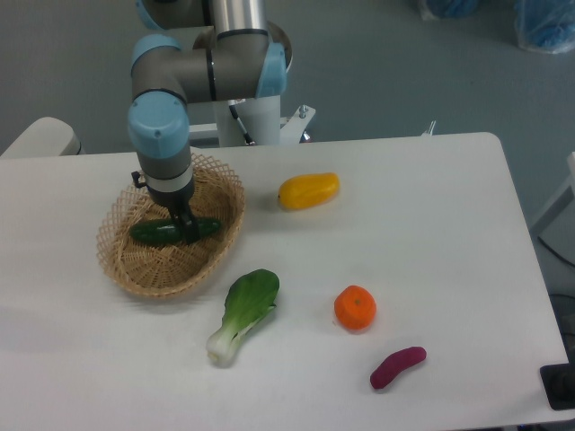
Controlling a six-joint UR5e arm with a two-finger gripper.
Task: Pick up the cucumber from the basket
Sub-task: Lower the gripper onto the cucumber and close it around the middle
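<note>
- The end effector (186,228) hangs straight down into the basket (121,269), so its fingers can straddle the cucumber (153,233) lying directly beneath.
- Whether those fingers are spread or pinching, I cannot tell.
- The bok choy (243,312) lies outside, below-right.

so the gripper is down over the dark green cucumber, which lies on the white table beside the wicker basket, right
Not quite. The camera view shows the dark green cucumber lying inside the tan woven wicker basket, not on the table beside it. The gripper is down over it.
</note>
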